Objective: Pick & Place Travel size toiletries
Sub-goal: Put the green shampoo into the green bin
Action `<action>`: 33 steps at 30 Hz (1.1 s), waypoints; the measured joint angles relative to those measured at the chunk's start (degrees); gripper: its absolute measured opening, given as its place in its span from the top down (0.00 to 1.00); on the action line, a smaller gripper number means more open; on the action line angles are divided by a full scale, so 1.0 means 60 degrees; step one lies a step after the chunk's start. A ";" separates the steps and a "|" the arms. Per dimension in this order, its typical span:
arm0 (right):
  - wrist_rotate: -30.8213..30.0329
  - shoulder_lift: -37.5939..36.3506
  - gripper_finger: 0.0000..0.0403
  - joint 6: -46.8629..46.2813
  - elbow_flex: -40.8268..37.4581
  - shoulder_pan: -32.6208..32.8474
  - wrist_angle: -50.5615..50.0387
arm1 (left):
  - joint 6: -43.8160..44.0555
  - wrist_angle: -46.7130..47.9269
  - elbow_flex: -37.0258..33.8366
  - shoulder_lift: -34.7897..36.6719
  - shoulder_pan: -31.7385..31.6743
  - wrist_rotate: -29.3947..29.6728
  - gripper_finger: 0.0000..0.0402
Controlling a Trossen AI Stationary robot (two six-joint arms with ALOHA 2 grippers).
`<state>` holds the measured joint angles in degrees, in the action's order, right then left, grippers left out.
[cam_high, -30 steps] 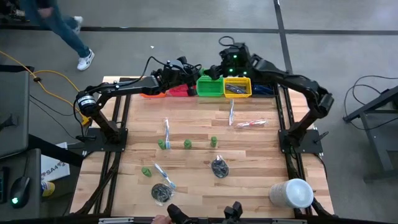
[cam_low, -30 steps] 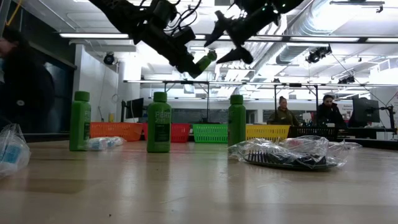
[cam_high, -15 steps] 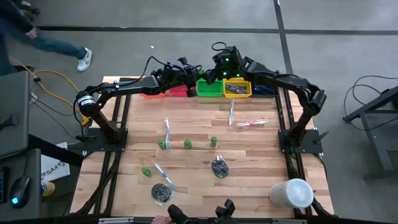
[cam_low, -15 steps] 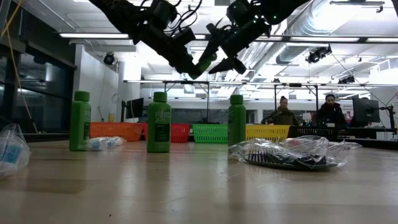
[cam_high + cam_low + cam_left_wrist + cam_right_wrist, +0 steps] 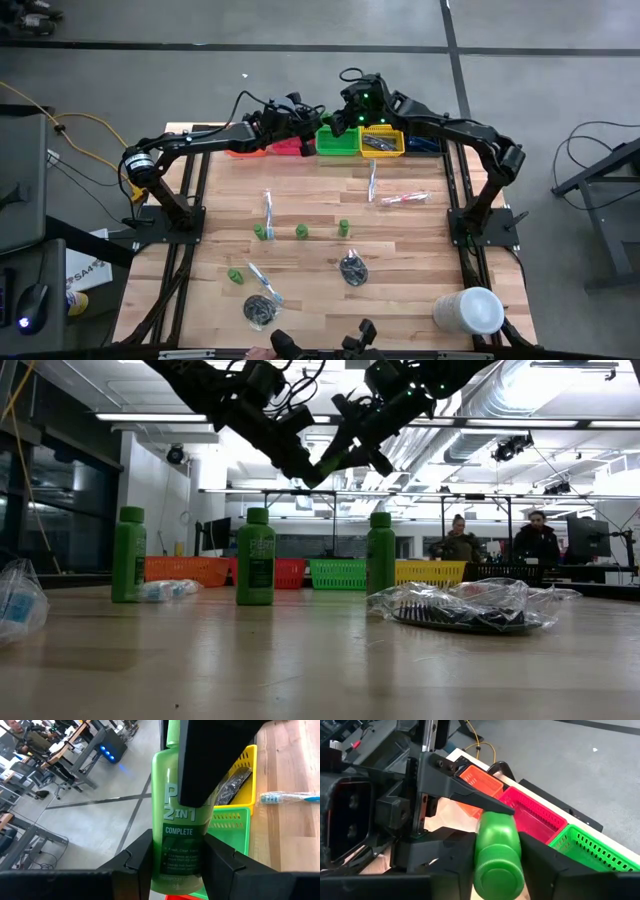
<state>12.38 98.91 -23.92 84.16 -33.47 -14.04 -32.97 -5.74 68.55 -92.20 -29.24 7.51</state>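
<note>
Both sets of jaws are clamped on one green bottle (image 5: 497, 852) above the green bin (image 5: 338, 140); an early left release could drop it.

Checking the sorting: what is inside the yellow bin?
The yellow bin holds a dark item, seemingly clear-wrapped; the right arm covers part of the bin, hiding anything else.

— Where do we look from?
— Overhead we face down at a slant on the whole worktop (image 5: 400, 250); low, we look level across it into the room.
— And the wrists?
— Both sit close on one green bottle (image 5: 185, 815), which we also share with the low view.
</note>
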 joint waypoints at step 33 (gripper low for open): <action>-0.0950 -0.0047 0.77 -0.0876 0.0000 -0.1405 -0.1992 | 0.0155 0.0602 -0.0011 0.0613 -0.0383 0.2604 0.30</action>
<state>6.68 98.63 -29.18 84.16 -41.90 -25.99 -32.04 -2.12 68.49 -88.53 -31.54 23.13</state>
